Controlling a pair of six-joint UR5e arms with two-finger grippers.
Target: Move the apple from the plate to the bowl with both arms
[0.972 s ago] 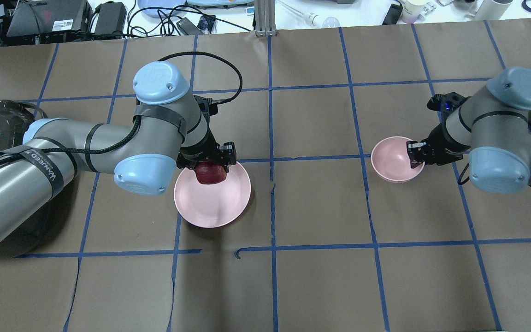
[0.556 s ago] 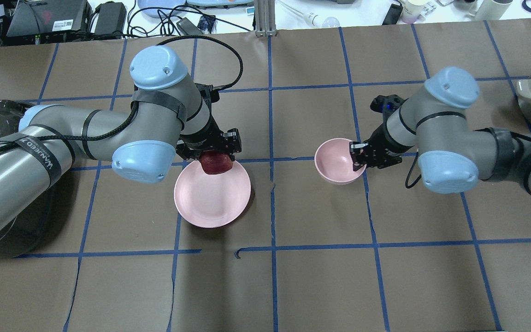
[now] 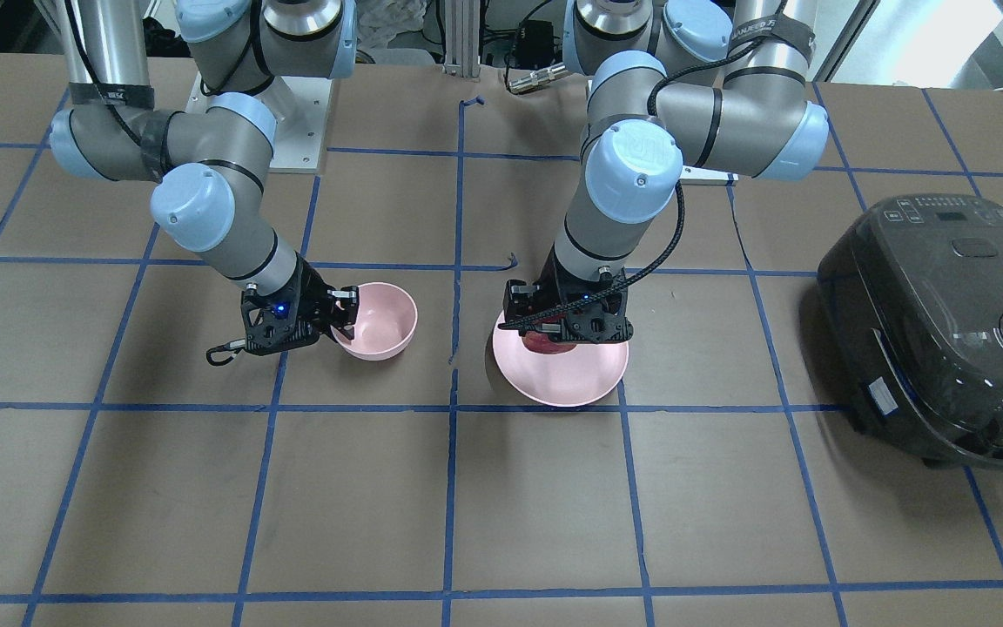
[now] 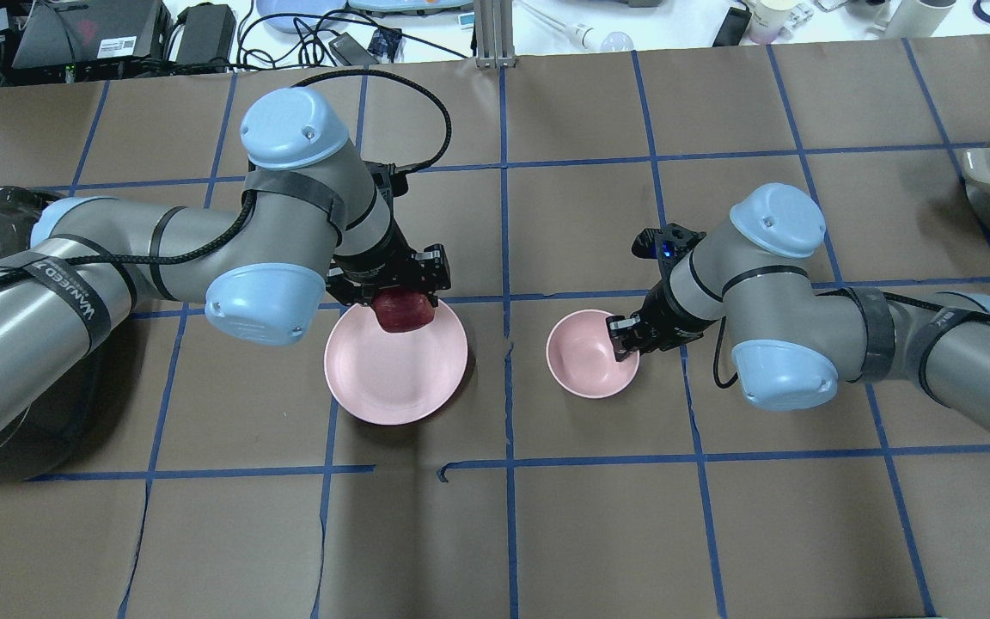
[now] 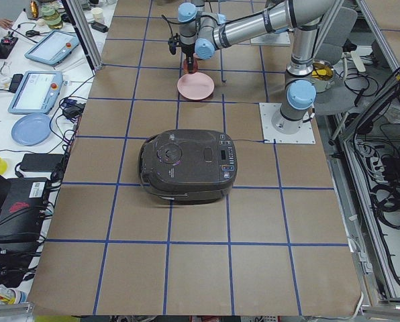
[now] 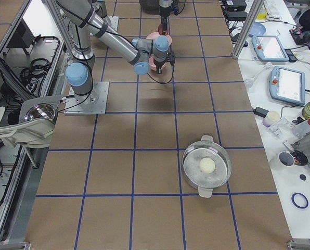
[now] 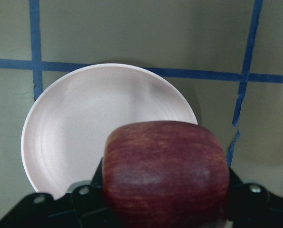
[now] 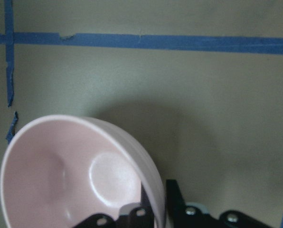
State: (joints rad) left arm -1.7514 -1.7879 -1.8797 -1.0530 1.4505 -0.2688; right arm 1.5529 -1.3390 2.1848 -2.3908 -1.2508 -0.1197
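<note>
– On the table (image 4: 598, 516), what's the count?
– One apple (image 4: 405, 311), one plate (image 4: 392, 378), one bowl (image 4: 585, 357), two arms.
– Grips?
– Apple clamped in left gripper (image 4: 399, 292), over the plate's far rim. Bowl's rim being let go by right gripper (image 4: 624, 335), one finger inside, one outside. Bowl beside the plate, not touching.

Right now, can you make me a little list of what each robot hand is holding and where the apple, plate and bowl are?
left gripper: shut on the apple
apple: dark red, held over the plate's edge farthest from the robot, seemingly lifted off it
plate: pink, empty, flat on the table
right gripper: opening around the bowl's rim
bowl: pink, empty, beside the plate, not touching it
apple in bowl: not yet
</note>
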